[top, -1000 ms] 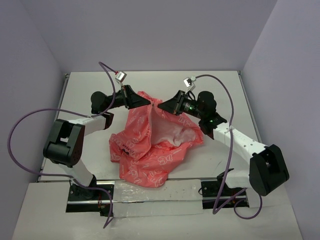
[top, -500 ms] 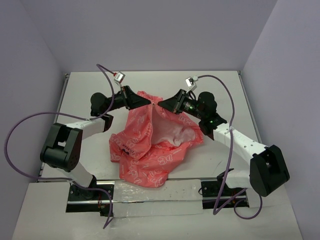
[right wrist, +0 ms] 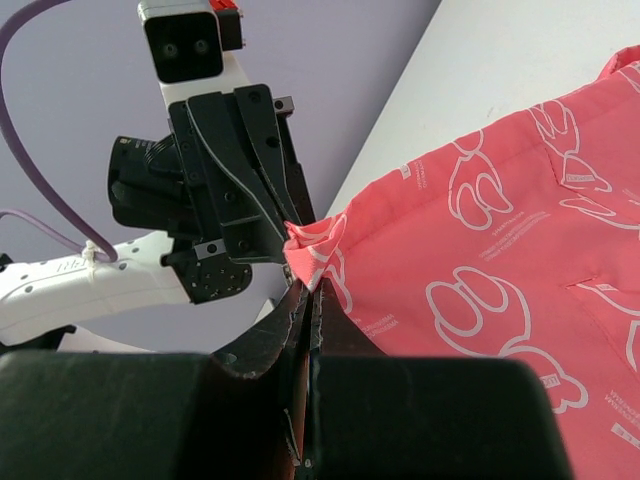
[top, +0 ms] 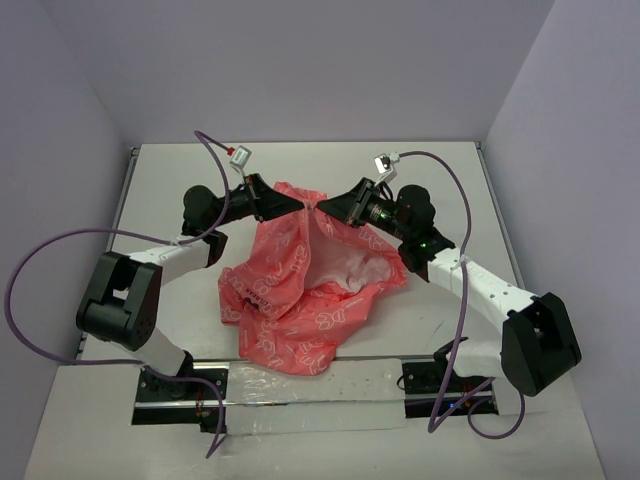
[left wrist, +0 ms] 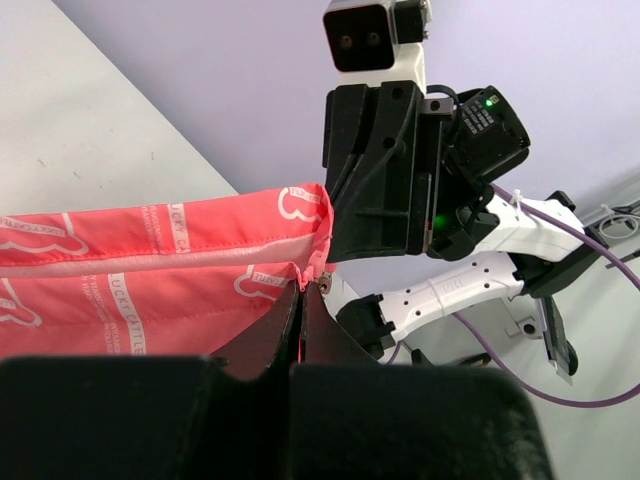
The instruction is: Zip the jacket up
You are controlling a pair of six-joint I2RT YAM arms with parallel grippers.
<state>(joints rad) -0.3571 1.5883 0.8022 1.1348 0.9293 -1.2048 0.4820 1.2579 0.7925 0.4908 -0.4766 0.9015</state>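
**Two-arm hold at the far end of the jacket [top: 290, 290].** The coral-pink garment, printed with white outline motifs, lies crumpled on the white counter [top: 450, 180] between the two arms. Its bulk trails toward the near edge, and its front is open, so the white lining [top: 350, 265] shows on the right-hand side. The far end is raised off the counter to a peak, where both claws meet.

The left claw [top: 293, 204] is closed on one fabric edge. In the left wrist view its fingers pinch the pink edge at the seam. A small metal part [left wrist: 325, 286] sits just beside them, possibly a zipper fitting, but it is too small to identify. The right claw [top: 323, 207] is likewise closed on a bunched corner of fabric, as the right wrist view confirms.

The two claws face each other almost tip to tip. This apparently brings the two front edges together at one end so the zipper halves can be aligned.

Judged stage: early, since the front is open and no closed run of zipper is visible. The next move probably calls for mating the zipper ends while one claw anchors the fabric under tension. Risks: the thin fabric slipping out of either pinch, or the halves mating askew.
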